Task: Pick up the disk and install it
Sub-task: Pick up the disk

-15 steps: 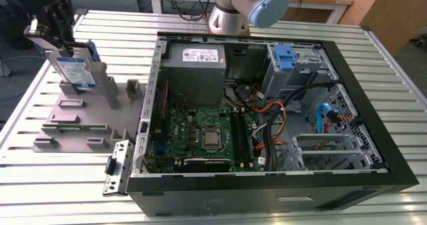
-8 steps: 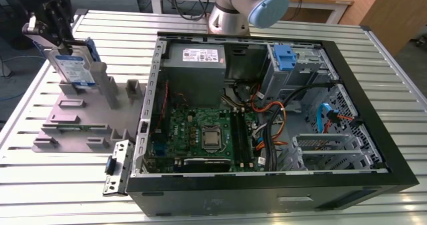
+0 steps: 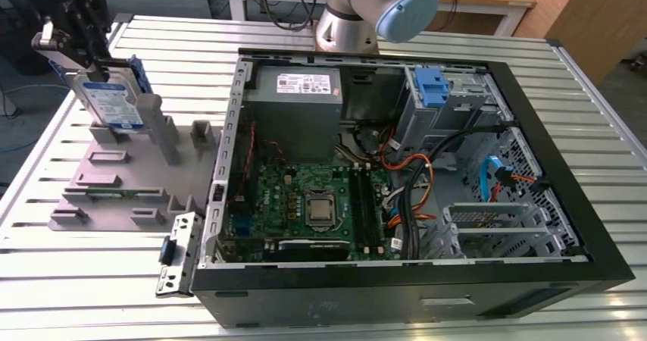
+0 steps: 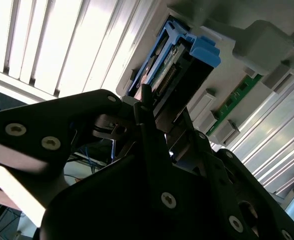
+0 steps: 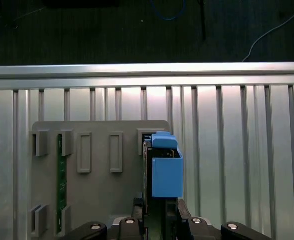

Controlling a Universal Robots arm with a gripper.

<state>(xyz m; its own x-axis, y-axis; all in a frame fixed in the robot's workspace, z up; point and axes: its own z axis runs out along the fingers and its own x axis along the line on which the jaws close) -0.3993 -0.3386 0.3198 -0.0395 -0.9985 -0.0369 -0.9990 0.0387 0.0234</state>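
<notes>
The disk stands on edge, slightly tilted, at the far corner of a grey fixture to the exterior view's left of the computer case. It is silver with a blue-and-white label and a blue carrier bracket. My gripper comes down on its top edge, with a finger on each face, shut on it. In the first wrist view the disk rises out of the gripper with its blue bracket facing the camera. The second wrist view shows the dark fingers flanking the disk.
The open computer case lies on the slatted metal table. Inside are a grey power supply, a motherboard, loose cables, and a metal bay with a blue latch. A green memory stick sits in the fixture.
</notes>
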